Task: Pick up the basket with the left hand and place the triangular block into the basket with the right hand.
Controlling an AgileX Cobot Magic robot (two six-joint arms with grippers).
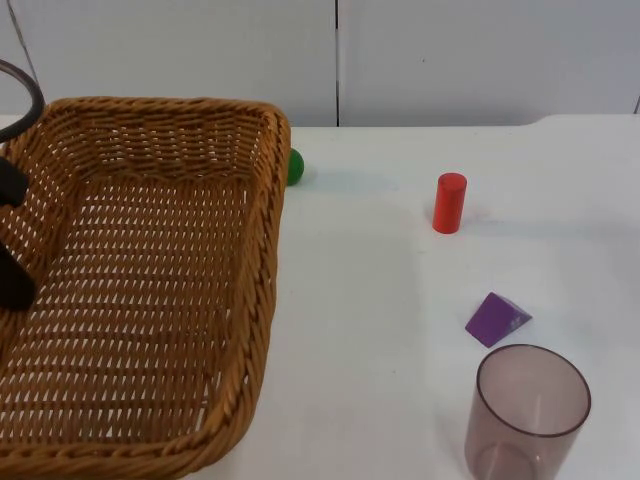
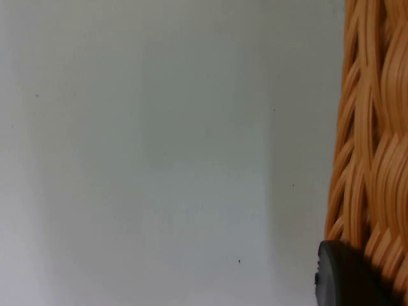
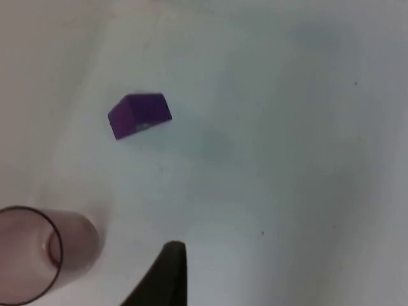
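Note:
The woven wicker basket [image 1: 268, 260] takes up the left of the top view and looks raised off the table. My left gripper [image 1: 12, 270] is at its left wall, shut on the rim; the left wrist view has the basket's weave [image 2: 370, 127] pressed against a black fingertip [image 2: 344, 277]. The purple triangular block [image 1: 497, 319] lies on the white table at the right, apart from the basket. In the right wrist view my right gripper [image 3: 171, 274] hangs above the table, short of the block [image 3: 139, 115], with nothing in it.
A translucent brownish cup [image 1: 527, 410] stands just in front of the block, close to my right gripper [image 3: 29, 255]. A red cylinder [image 1: 449, 203] stands upright farther back. A green ball [image 1: 294, 167] peeks out behind the basket's far right corner.

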